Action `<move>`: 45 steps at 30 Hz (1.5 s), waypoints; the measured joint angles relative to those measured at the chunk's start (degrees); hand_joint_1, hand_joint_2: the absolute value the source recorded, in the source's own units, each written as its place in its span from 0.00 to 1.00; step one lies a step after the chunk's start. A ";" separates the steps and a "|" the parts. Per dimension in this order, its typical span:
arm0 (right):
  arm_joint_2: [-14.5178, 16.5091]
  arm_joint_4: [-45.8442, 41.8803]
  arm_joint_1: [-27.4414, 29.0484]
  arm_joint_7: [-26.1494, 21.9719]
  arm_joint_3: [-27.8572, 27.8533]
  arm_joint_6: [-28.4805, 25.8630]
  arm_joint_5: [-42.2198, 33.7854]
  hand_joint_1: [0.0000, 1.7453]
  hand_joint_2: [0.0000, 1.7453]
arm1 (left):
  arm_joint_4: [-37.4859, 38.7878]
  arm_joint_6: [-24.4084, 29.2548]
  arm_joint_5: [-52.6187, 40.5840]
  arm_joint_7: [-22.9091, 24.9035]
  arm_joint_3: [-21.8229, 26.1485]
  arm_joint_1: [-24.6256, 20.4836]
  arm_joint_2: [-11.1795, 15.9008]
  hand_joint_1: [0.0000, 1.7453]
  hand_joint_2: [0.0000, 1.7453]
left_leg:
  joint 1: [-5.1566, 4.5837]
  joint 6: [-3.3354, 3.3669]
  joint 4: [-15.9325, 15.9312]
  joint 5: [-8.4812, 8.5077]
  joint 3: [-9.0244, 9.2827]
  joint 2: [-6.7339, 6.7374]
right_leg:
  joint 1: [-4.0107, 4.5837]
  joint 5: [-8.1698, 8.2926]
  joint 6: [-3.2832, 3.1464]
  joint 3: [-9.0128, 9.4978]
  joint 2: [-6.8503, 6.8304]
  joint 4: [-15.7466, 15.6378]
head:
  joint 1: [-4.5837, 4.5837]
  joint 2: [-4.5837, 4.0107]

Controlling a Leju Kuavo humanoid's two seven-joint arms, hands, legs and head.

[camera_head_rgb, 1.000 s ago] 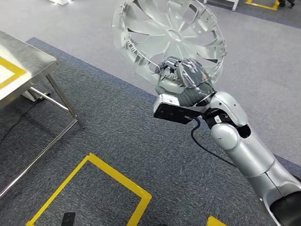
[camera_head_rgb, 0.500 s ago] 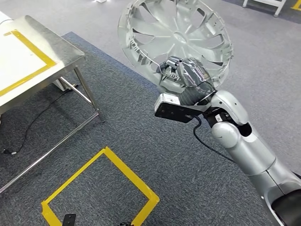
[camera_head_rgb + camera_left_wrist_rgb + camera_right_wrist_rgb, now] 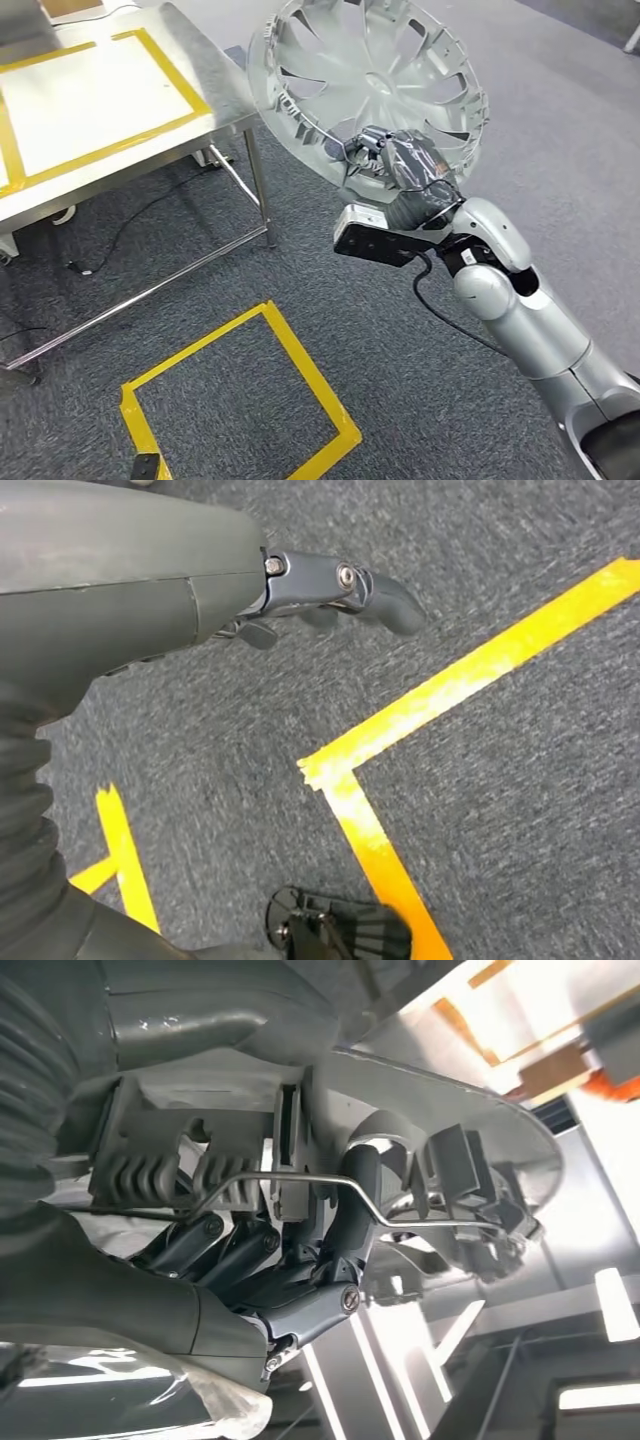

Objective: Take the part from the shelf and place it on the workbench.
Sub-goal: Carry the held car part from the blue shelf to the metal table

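A: Where is the part?

B: The silver plastic wheel cover with curved spokes (image 3: 370, 85) is up in the air, gripped at its near rim by the right hand (image 3: 400, 170). It is tilted, with its ribbed inner side facing the camera. It hangs over the grey carpet floor (image 3: 302, 300), just beside the corner of the steel worktop marked with a yellow tape rectangle (image 3: 90, 110) and not touching it.

A: How do the fingers (image 3: 249, 1245) sit?

B: In the right wrist view they are clenched around the cover's rim, close to a thin wire ring (image 3: 317, 1185) and the grey clips (image 3: 460, 1160) on its inner side.

A: And the other hand?

B: The left hand (image 3: 317, 590) hangs over the carpet, above a corner of yellow tape (image 3: 340, 780). Its fingers are released, stretched out, with nothing in them.

A: Any containers?

B: None that I can make out. On the floor a yellow tape square (image 3: 234, 400) outlines bare carpet, and a dark cable (image 3: 128, 225) trails under the worktop between its legs.
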 joint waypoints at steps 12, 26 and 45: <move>-1.27 -0.49 1.54 0.08 -0.93 -0.11 0.58 1.00 1.00 | 0.00 -13.74 8.78 9.15 4.64 1.84 1.12 0.00 1.00 | 0.45 -2.98 7.46 -3.85 -3.75 -1.26 | -0.88 8.55 -1.66 5.51 1.39 -14.78 | -0.76 0.00; -0.79 -0.42 1.57 -0.14 -1.07 -0.08 0.97 1.00 1.00 | -0.01 -19.09 11.75 11.12 8.25 1.74 1.78 0.00 1.00 | -0.57 -0.16 -0.09 -0.21 0.09 2.76 | 0.17 5.25 -0.67 6.88 -4.67 -13.75 | -0.86 0.01; -0.62 0.24 3.01 -0.96 -2.30 -1.00 2.03 1.00 1.00 | -0.02 -27.93 12.61 11.16 10.38 1.94 2.00 0.00 1.00 | 0.81 -3.16 12.00 -6.01 -5.62 0.42 | -0.67 8.49 -2.10 6.29 1.21 -15.59 | -1.13 0.00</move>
